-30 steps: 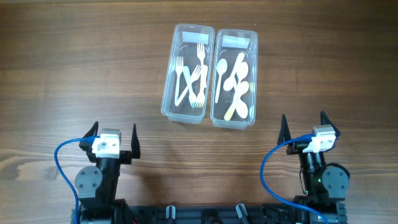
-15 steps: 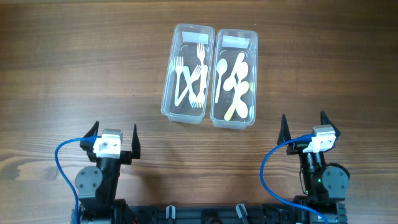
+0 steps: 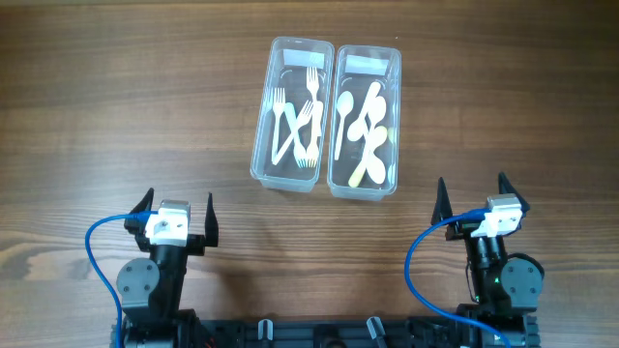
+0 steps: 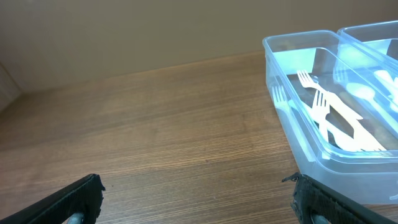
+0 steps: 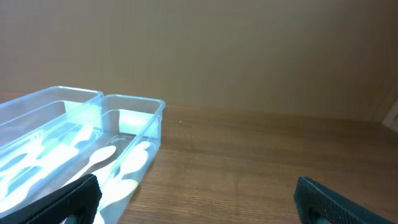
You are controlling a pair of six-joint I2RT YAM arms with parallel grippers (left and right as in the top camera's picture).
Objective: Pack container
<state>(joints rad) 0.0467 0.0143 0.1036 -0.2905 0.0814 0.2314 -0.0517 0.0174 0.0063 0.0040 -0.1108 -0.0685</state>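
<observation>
Holding left gripper (image 3: pixel 178 196) and right gripper (image 3: pixel 472 180) spread wide and empty, facing fork container (image 3: pixel 288 114) and spoon container (image 3: pixel 366 121) lying side by side on the bench (image 3: pixel 116 106), long axes pointing away, with the spoon one nearer the right.

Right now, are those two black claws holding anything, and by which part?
Nothing is held. The left gripper and right gripper stand open and empty, apart from the two clear plastic containers.
</observation>
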